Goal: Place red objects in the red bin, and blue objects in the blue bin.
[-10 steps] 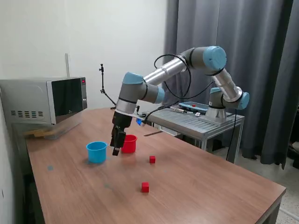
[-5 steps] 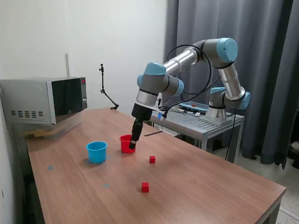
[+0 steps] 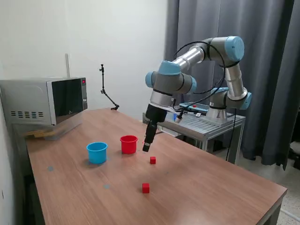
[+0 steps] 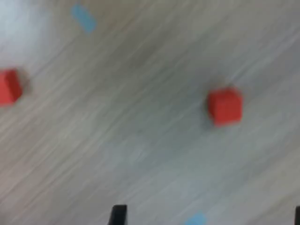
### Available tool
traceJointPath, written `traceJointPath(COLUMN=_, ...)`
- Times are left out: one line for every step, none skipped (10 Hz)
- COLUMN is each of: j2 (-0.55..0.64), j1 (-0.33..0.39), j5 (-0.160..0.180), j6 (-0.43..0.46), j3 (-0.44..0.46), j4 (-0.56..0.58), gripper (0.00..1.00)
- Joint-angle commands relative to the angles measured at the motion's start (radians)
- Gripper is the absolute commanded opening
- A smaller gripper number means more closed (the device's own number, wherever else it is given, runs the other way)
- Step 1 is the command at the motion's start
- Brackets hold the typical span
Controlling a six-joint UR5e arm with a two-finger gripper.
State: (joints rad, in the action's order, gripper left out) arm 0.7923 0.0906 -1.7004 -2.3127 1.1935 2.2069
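Observation:
Two small red cubes lie on the wooden table: one (image 3: 153, 160) near the red cup, one (image 3: 146, 188) closer to the front. Both show blurred in the wrist view (image 4: 225, 106) (image 4: 9, 86). The red cup (image 3: 129, 144) and the light blue cup (image 3: 97, 153) stand upright side by side. My gripper (image 3: 146, 146) hangs above the table just to the exterior view's right of the red cup, above and slightly behind the nearer red cube. In the wrist view its fingertips (image 4: 118, 214) stand wide apart with nothing between them. No dark blue cubes are visible.
A microwave (image 3: 44, 101) stands at the table's back on the exterior view's left. A metal side table (image 3: 201, 123) holds the arm's base. Small blue tape marks (image 4: 84, 18) are on the tabletop. A thin stand (image 3: 107, 91) rises at the far edge.
The arm swung to the exterior view's right, from between the two cups, past the red cup, to a spot near the nearer red cube. The cups and cubes did not move.

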Motion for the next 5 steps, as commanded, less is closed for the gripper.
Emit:
traceJointPath(j2=-0.013, j1=0.059, j5=0.086, j6=-0.052, j3=0.004, j4=-0.012, gripper=1.00)
traceJointPath(j2=-0.015, j1=0.079, j5=0.093, j6=-0.060, j3=0.020, j4=-0.013, gripper=1.00)
traceJointPath(j2=-0.016, j1=0.083, j5=0.093, j6=-0.060, j3=0.034, j4=-0.015, gripper=1.00)
traceJointPath(j2=-0.037, j1=0.083, j5=0.094, j6=-0.059, j3=0.038, j4=-0.015, gripper=1.00)
traceJointPath(j2=-0.071, j1=0.083, j5=0.096, j6=-0.059, j3=0.032, j4=-0.015, gripper=1.00)
